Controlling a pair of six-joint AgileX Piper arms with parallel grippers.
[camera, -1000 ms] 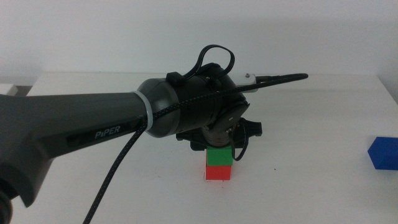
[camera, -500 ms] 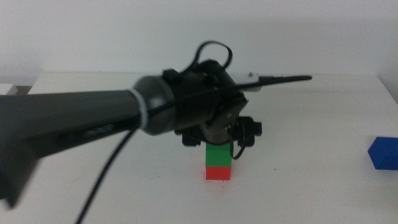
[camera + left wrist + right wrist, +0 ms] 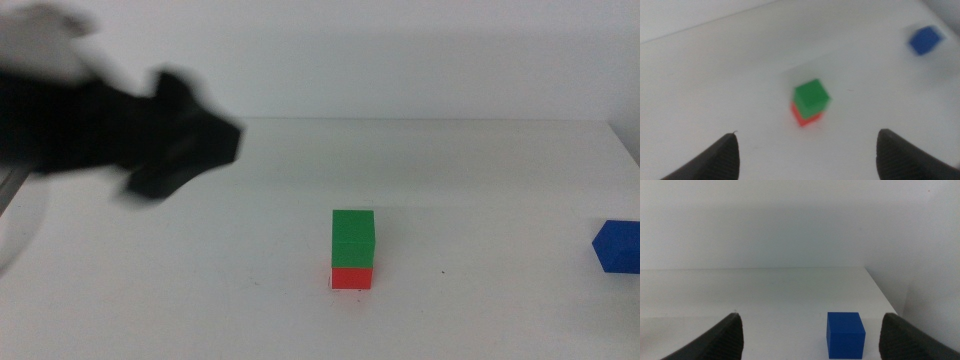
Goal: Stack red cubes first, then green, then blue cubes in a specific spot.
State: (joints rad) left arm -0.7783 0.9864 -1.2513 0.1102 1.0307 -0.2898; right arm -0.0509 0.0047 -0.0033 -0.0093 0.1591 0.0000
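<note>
The green cube point(image 3: 353, 238) sits squarely on the red cube point(image 3: 352, 278) near the middle of the white table point(image 3: 480, 170), the two forming a short stack. The blue cube point(image 3: 618, 246) rests alone on the table far to the right, well apart from the stack and cut by the edge of the middle view.

The left arm appears in the middle view only as a dark motion-blurred mass at the upper left, clear of the stack — its end effector cannot be made out there. The left wrist view supplies that: the left end effector point(image 3: 807, 152) has its jaws spread wide with nothing between them, and beyond them, slightly blurred, stand the stack and the blue cube.

The right arm is out of the middle view. Its wrist view shows the right end effector point(image 3: 810, 335) with jaws wide apart and empty, the blue cube point(image 3: 845, 334) on the table just ahead between them — the stack does not appear there
</note>
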